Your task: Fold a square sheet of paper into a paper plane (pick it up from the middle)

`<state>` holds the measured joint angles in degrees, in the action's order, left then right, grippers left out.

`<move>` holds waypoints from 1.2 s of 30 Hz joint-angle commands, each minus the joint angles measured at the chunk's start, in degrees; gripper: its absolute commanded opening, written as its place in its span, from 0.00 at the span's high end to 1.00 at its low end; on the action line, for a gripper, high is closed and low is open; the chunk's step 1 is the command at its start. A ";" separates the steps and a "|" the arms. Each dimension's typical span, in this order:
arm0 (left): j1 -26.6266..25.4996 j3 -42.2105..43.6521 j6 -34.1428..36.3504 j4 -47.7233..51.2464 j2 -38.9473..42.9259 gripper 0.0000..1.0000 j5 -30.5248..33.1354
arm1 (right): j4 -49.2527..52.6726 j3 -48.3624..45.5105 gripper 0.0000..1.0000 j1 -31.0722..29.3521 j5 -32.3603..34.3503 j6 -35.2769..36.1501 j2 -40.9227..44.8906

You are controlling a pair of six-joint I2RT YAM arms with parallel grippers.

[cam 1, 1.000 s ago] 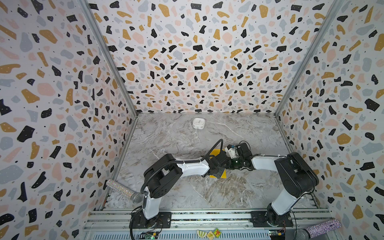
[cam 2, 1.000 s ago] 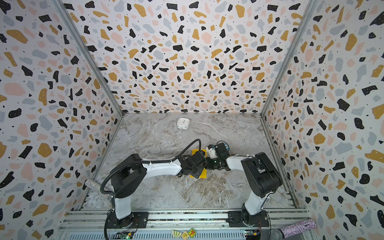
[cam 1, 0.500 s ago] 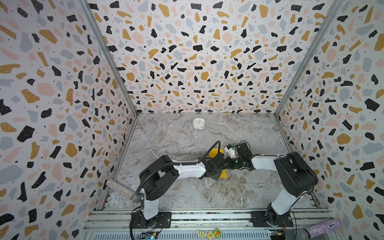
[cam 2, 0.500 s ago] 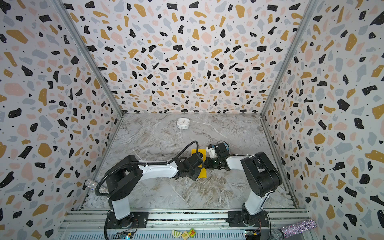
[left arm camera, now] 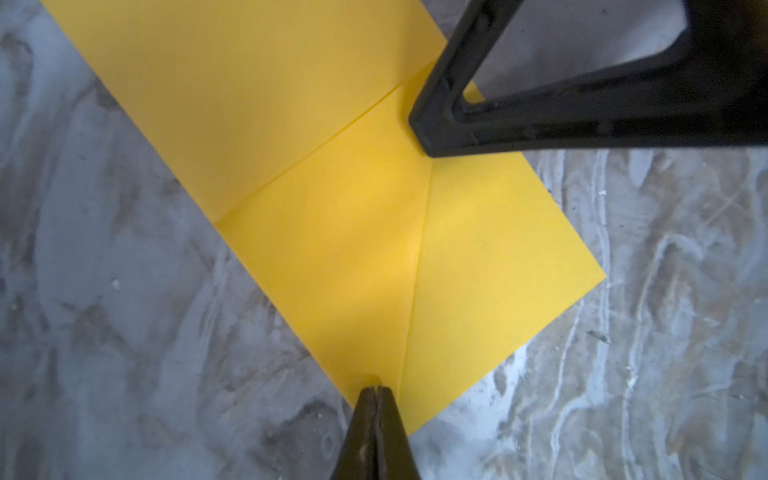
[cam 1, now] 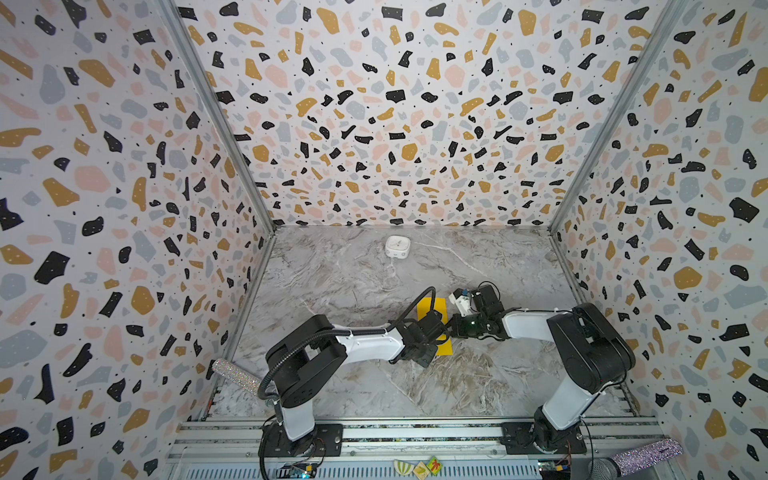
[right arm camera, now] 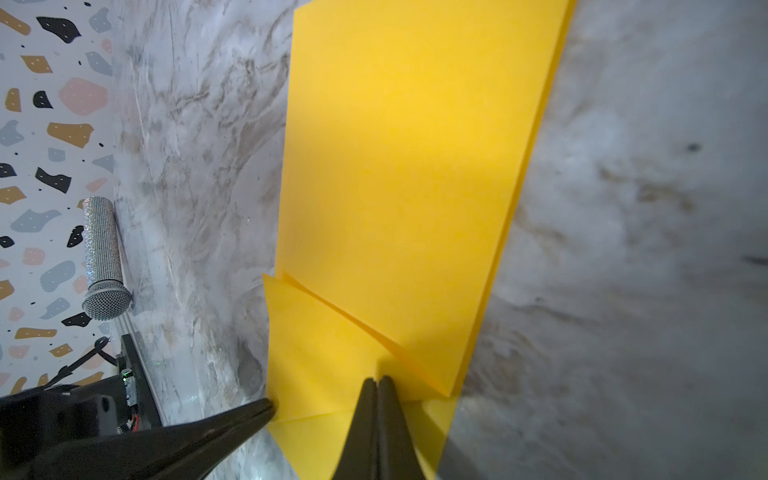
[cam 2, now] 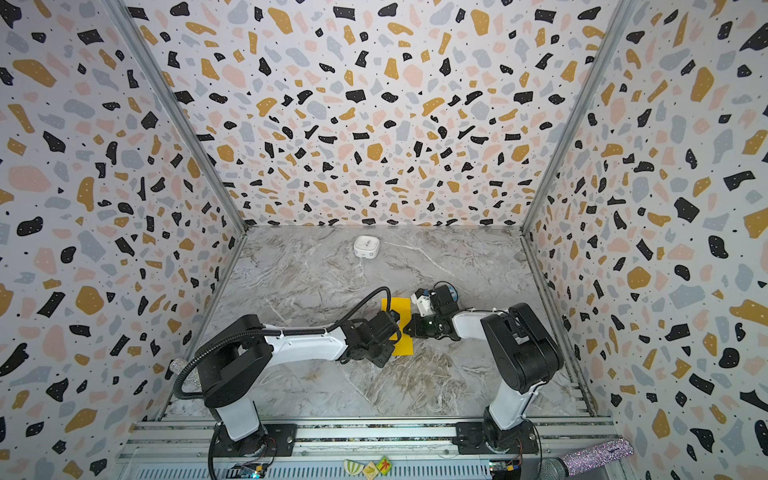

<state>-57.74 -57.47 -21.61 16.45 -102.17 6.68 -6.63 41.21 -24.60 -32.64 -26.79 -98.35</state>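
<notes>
Yellow sheet of paper (cam 1: pixel 430 306) lies flat mid-desk, a little toward the near edge of the marble desk (cam 1: pixel 332 282). It is folded into a long strip with one corner turned in as a triangle. Left gripper (left arm camera: pixel 376 390): jaws pressed together, tips on the strip's edge beside one end of the diagonal crease. Right gripper (right arm camera: pixel 377 380): closed likewise, tips planted at the crease's other end. White rounded box (cam 1: pixel 397 247) sits well apart, near the far edge.

paper (cam 1: pixel 434 305) at table's (cam 1: pixel 353 282) middle, box (cam 1: pixel 397 247) behind
</notes>
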 commanded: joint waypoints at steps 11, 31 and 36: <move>-0.74 3.77 -0.74 3.86 8.75 0.97 -1.57 | 5.38 -2.12 0.93 0.34 6.33 -0.42 -1.09; 7.15 -4.31 -5.55 -11.68 -0.29 0.98 -5.47 | -8.11 -7.43 0.49 4.89 -2.56 -11.08 11.51; 7.80 -5.02 -6.40 -10.70 -3.47 1.00 -4.49 | -9.01 -8.42 0.44 4.83 -3.09 -12.80 11.02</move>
<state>-50.46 -61.01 -27.00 6.33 -104.55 1.54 -14.26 33.34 -19.77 -35.31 -37.89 -88.14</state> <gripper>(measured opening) 0.047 0.553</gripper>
